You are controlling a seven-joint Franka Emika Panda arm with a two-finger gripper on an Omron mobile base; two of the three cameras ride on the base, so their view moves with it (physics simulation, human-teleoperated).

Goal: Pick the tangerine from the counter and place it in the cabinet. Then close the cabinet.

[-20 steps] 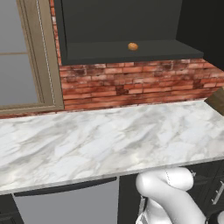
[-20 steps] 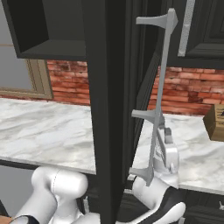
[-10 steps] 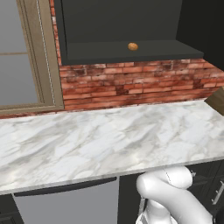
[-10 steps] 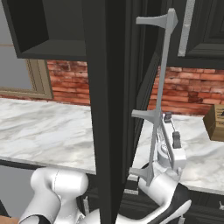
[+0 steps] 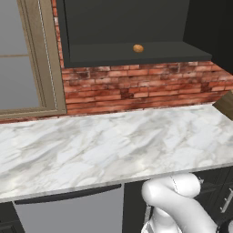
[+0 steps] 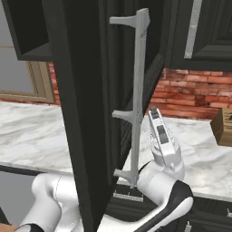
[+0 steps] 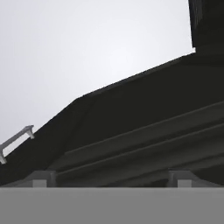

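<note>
Marble counter (image 5: pixel 104 145) runs beneath one open cabinet (image 5: pixel 136 57), where one tangerine (image 5: pixel 138 48) sits on the shelf. Just right of the door's handle (image 6: pixel 137 90), one gripper (image 6: pixel 154 111) points upward, its spread unclear.

Only the arm and the cabinet door change, per the right base view. The gripper (image 6: pixel 154 110) rises from low beside the lower bracket of the door handle (image 6: pixel 136 90) to about the level of the middle bracket, pointing up, just right of the handle bar. At 1.0 s ago the hand sits lower and tucked close against the bar; at 0.5 s ago it's further right and tilted; now it stands more upright, forearm raised under it. Can't tell if it touches the bar, or whether the fingers are apart. In the left base view the arm's white joint (image 5: pixel 175 193) shifts slightly right and up.
</note>
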